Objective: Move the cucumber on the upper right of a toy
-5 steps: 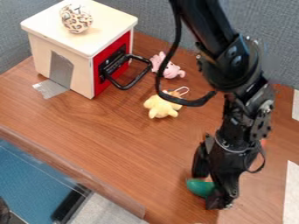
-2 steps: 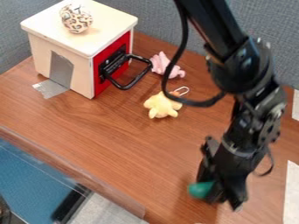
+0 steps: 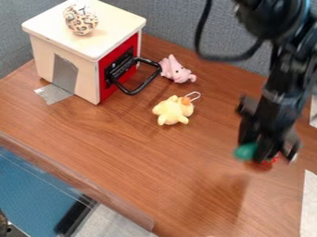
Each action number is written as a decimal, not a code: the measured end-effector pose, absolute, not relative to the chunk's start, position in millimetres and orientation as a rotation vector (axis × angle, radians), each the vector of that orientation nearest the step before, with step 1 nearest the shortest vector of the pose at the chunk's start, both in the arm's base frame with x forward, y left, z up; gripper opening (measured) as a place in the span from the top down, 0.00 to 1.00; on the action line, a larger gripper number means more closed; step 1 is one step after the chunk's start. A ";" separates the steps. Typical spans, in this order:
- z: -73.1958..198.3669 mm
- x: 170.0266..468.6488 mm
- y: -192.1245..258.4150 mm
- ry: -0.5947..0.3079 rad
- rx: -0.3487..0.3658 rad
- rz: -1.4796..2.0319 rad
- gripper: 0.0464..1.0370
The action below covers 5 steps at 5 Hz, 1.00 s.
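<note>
My gripper (image 3: 260, 149) hangs over the right side of the table, shut on the green cucumber (image 3: 245, 152), whose rounded end sticks out to the left. The rest of the cucumber is hidden by the fingers. A yellow plush toy (image 3: 173, 111) lies mid-table, left of and above the gripper in the view. Farther back, near the wall, is a pink plush toy (image 3: 177, 71).
A white and red toy box (image 3: 68, 76) with a black handle (image 3: 143, 87) stands at the back left, a patterned ball (image 3: 81, 20) on top. Something red (image 3: 271, 161) shows just beneath the gripper. Paper (image 3: 309, 203) lies at the right edge.
My gripper has moved up and to the right in the view, and the cucumber has come along with it. Both plush toys have stayed where they were, and more of the pink one now shows.
</note>
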<state>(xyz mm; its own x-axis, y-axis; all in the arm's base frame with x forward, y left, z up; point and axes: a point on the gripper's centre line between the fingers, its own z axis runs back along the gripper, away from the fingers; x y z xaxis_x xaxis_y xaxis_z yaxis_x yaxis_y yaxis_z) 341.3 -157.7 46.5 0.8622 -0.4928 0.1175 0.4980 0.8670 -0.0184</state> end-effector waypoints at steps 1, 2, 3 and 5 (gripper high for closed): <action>52.2 379.7 -148.1 -0.111 -0.063 -0.410 0.61; 47.1 412.3 -136.3 -0.123 -0.045 -0.322 0.61; 39.9 438.8 -126.0 -0.157 -0.014 -0.235 0.61; 6.3 465.2 -103.2 -0.164 0.048 -0.060 0.61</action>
